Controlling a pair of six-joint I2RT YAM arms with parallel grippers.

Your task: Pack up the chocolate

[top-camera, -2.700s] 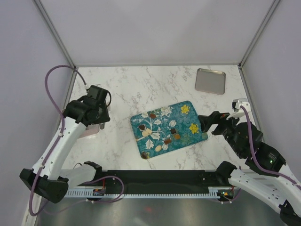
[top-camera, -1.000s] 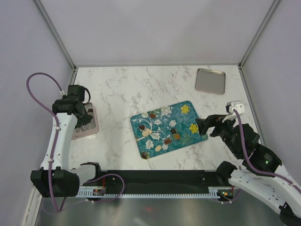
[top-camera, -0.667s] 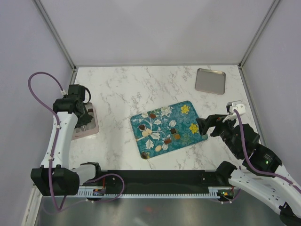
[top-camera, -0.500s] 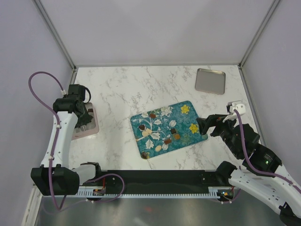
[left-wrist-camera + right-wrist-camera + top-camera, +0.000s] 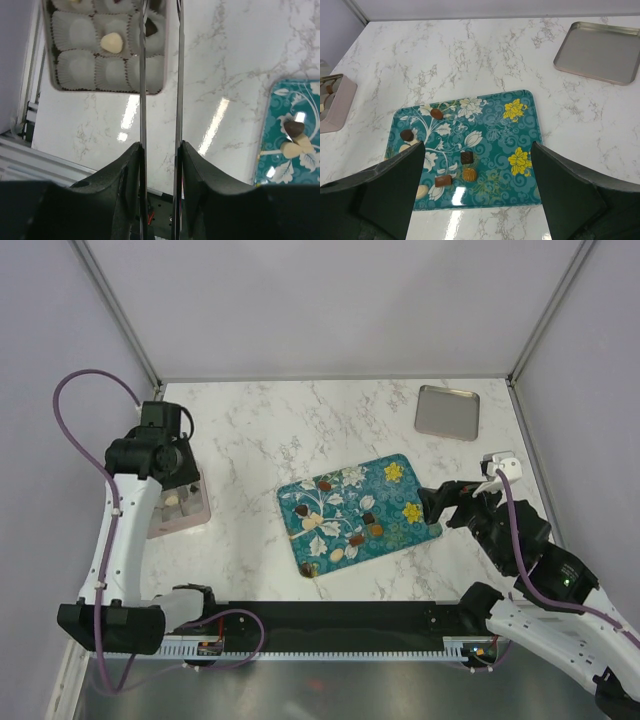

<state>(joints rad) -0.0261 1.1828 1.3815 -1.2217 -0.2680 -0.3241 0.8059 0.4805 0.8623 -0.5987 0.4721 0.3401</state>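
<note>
On the teal tray (image 5: pixel 385 495) in the middle of the table (image 5: pixel 300 430) lies most of the chocolate (image 5: pixel 466 157): loose dark, caramel and cream pieces, gathered on its left half. A cream piece (image 5: pixel 111 42) and a dark one (image 5: pixel 150 27) already sit in paper cups (image 5: pixel 80 75) of the box (image 5: pixel 100 91) at the left edge. The left gripper (image 5: pixel 160 10) hangs over that box, jaws narrowly parted and holding nothing. The right gripper (image 5: pixel 442 506) is spread wide and empty just beside the tray's right edge. Each bonbon looks light and rigid but easily scuffed, and smooth enough to slip. A gentle pinch across opposite sides, low down, seems safest.
</note>
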